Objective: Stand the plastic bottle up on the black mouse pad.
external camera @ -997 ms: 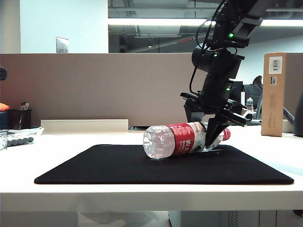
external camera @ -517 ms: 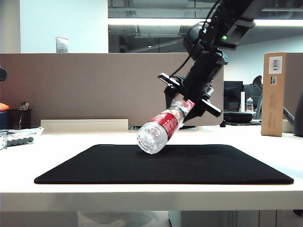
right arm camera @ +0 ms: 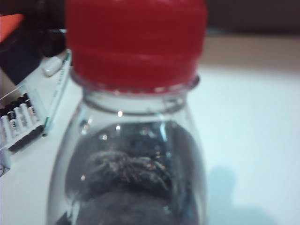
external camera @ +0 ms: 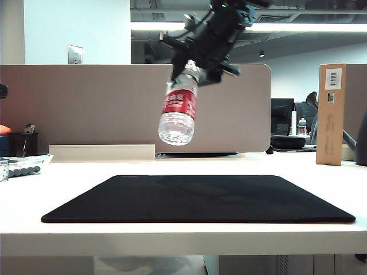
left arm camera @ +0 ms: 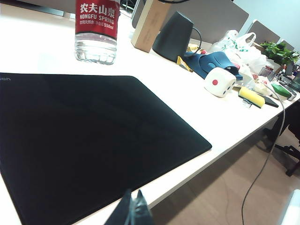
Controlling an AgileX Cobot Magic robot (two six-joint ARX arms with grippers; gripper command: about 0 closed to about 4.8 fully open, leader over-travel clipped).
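Office: grey partition behind a white surface (external camera: 80, 177), ceiling lights above.
Pad: black pad (external camera: 198, 197) lies flat on the surface, nothing resting on it.
Bottle: bottle (external camera: 179, 112) hangs in the air above the pad's far part, nearly upright, ribbed base down and tilted a little, clear of the pad; the red label faces the exterior camera.
Right hand: right hand (external camera: 192, 64) is high up, clamped on the bottle's neck end, with the arm coming in from the upper right of the exterior view; its own camera looks from the side at the red cap (right arm camera: 136, 40) and clear shoulder, so its fingers do not show there.
Left hand: left hand (left arm camera: 132, 212) shows only as dark fingertips pressed together at the picture's edge, low in front of the near edge of the pad, holding nothing; it cannot be seen in the exterior view.
Right side of the surface: cardboard box (external camera: 332, 113) stands upright; beside it in the left wrist view are a dark cone-shaped thing (left arm camera: 174, 35), a white die (left arm camera: 218, 81) with a red dot and a yellow sponge (left arm camera: 251, 97).
Left side of the surface: a dark pen cup (external camera: 23, 144).
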